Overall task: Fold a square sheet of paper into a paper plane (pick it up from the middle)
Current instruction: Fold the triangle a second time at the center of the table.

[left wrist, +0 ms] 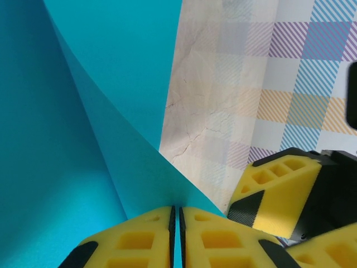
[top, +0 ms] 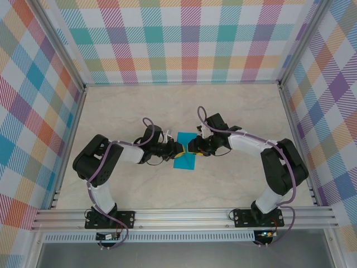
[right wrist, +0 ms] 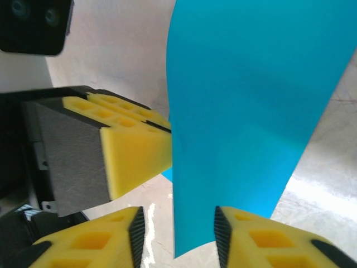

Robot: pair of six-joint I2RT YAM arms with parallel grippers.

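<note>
The thin teal-blue square sheet of paper [top: 186,162] hung curved over the pale table [top: 128,111], pinched tight by the left gripper [left wrist: 176,215], its edge inside the open-jawed right gripper [right wrist: 178,226], so the early fold likely next needed that side clamped squarely.

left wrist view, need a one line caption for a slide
Left tool shut on the curved teal paper sheet, pale table beyond.

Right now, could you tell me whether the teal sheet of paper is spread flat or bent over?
Bent, not flat: the teal sheet curves into two layers that meet in the shut left pincer.
</note>
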